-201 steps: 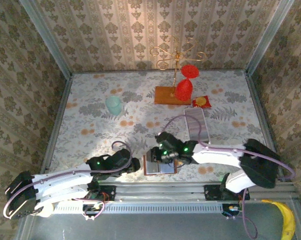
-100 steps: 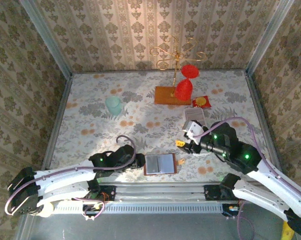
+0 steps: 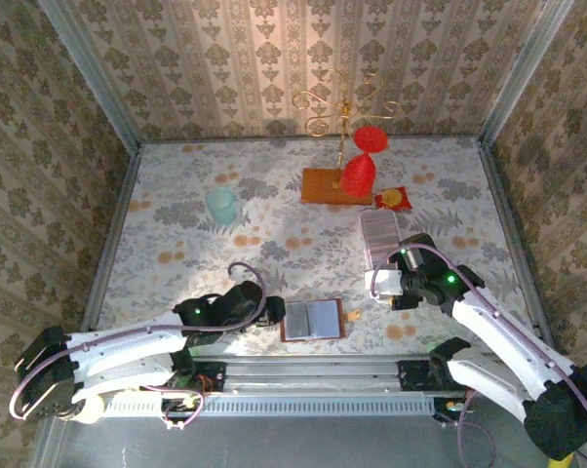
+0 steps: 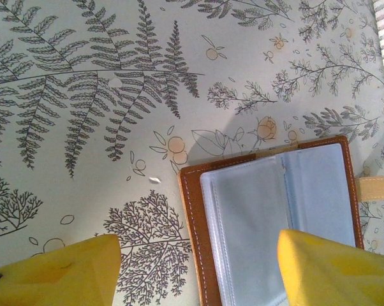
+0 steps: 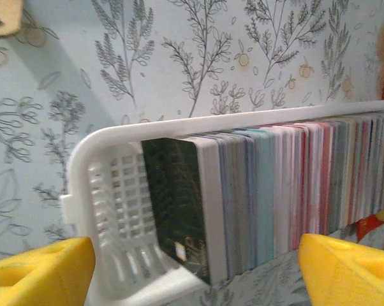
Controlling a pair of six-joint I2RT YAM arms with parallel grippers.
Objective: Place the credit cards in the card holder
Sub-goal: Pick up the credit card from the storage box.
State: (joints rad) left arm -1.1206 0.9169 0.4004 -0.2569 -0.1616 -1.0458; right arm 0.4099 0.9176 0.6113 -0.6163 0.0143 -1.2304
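Here, credit cards (image 5: 275, 191) run off frame; card holder (image 4: 256, 210) partly cropped.

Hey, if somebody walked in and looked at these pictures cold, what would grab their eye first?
Probably the red goblet by a gold stand at the far edge of the table. Next comes the white tray right of centre, packed with cards standing on edge, with the right claw open at its near end. The card holder lies open at the near edge, in the middle.
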